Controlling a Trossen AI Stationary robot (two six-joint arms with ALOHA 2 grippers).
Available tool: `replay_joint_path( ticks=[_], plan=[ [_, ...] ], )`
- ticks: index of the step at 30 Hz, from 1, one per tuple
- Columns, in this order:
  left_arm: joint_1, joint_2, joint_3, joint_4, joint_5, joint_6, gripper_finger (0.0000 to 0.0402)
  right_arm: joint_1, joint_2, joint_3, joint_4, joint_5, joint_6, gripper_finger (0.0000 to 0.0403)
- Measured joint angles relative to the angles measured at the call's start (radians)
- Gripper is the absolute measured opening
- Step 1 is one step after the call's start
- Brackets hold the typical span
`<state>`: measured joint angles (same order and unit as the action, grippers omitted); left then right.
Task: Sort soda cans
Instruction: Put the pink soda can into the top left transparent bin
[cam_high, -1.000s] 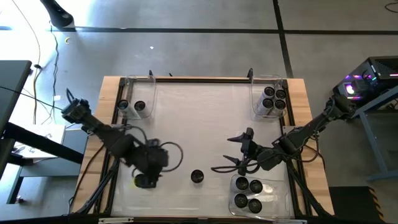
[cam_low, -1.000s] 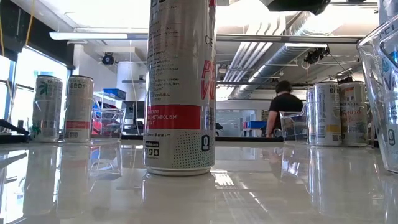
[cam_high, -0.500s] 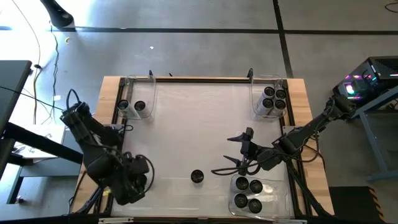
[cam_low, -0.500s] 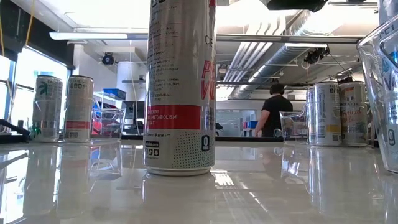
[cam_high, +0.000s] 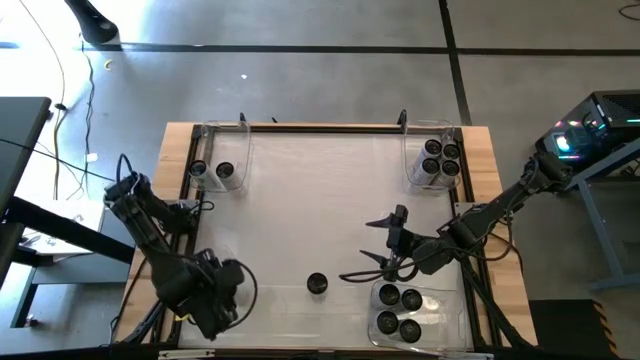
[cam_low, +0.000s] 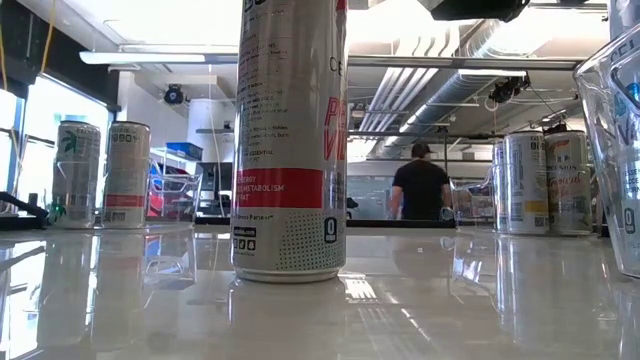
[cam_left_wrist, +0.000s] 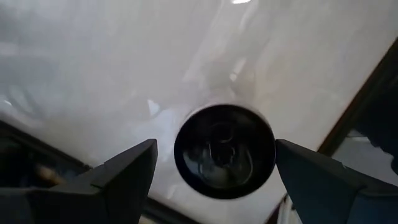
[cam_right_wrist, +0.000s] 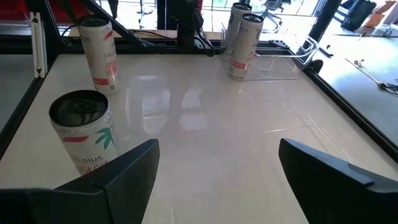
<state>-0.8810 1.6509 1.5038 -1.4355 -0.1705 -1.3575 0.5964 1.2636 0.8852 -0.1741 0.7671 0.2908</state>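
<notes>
A glossy white table (cam_high: 300, 200) framed in pale wood is seen from above, with both dark arms reaching over its near half. Three clear rectangular plastic bins stand on it: one at the far left corner (cam_high: 207, 140) holding two silvery-grey cylindrical soda cans with dark round tops (cam_high: 224, 172), one at the far right corner (cam_high: 455, 135) holding four such cans (cam_high: 440, 160), and one at the near right edge (cam_high: 440, 318) holding four more (cam_high: 398, 310).

The left arm is bent over the near left corner, where the left gripper (cam_high: 212, 305) is held pointing down. In the left wrist view its two dark fingers (cam_left_wrist: 127, 171) are spread wide, and a can top (cam_left_wrist: 224, 150) is seen directly below, between them, with a clear gap on the left side only; the can stands on the white surface near the dark table edge.

The right gripper (cam_high: 385, 245) is held well above the table, just beside the near right bin, with its fingers (cam_right_wrist: 127, 168) spread wide and nothing between them. In the right wrist view a can with a green leaf print (cam_right_wrist: 84, 130) stands close by, another can (cam_right_wrist: 99, 53) farther off, and two more in the clear far bin (cam_right_wrist: 239, 43).

A single can (cam_high: 317, 284) stands in the open near the table's front middle, between the two grippers; in the low view it (cam_low: 291, 140) is seen upright with a red band. A person in a dark shirt (cam_low: 420, 185) is visible in the room behind.
</notes>
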Motion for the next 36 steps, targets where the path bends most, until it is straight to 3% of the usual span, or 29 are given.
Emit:
replay_joint_path(
  ticks=[7,23,30,36],
  plan=[
    [0.003,0.032,0.0,-0.02,-0.025,0.026,0.0315,0.002,0.0,0.0,-0.011,-0.001,0.026,0.0327],
    [0.0,0.034,0.01,-0.029,0.045,0.063,0.0315,0.022,0.001,0.0,-0.01,0.0,0.023,0.0327],
    [-0.03,0.034,0.01,-0.052,-0.072,0.129,0.0315,0.022,0.0,0.0,-0.01,0.0,0.023,0.0327],
    [-0.032,0.034,0.01,-0.052,-0.076,0.114,0.0315,0.022,0.001,0.0,-0.01,0.0,0.023,0.0327]
  ],
)
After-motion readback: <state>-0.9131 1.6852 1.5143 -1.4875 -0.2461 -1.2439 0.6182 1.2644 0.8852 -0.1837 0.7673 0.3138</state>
